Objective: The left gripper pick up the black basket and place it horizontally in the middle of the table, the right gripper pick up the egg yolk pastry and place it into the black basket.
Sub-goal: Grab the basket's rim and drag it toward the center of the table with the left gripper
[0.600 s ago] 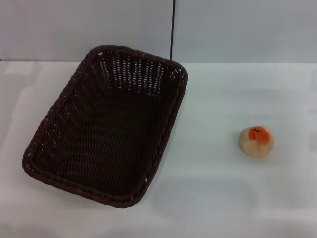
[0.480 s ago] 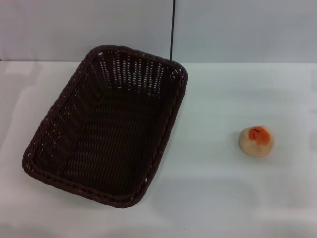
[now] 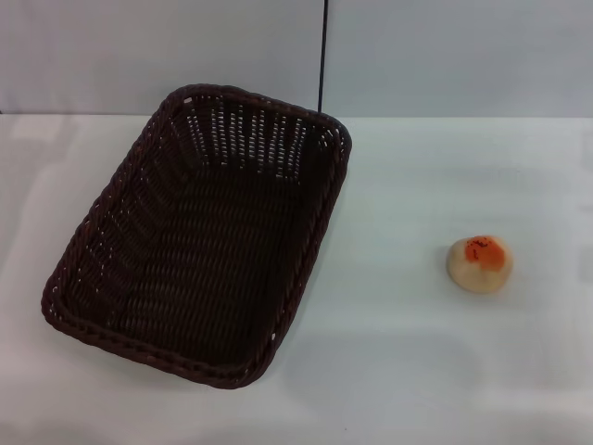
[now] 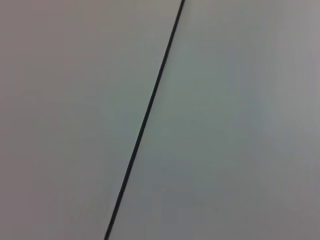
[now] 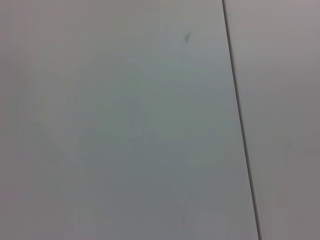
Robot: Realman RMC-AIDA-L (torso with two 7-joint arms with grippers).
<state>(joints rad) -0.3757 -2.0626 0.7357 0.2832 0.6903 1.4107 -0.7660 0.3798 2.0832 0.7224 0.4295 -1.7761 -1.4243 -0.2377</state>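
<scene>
The black basket [image 3: 199,232] lies on the white table [image 3: 417,371] at the left of the head view, set at a slant with its long side running from near left to far right; it holds nothing. The egg yolk pastry [image 3: 479,263] rests on the table well to the right of the basket, orange top up. Neither gripper shows in any view. Both wrist views show only a plain grey wall with a thin dark seam [image 4: 145,117].
A grey wall [image 3: 463,56] rises behind the table's far edge, with a dark vertical seam [image 3: 322,56] just behind the basket's far corner. Bare tabletop lies between basket and pastry and along the near edge.
</scene>
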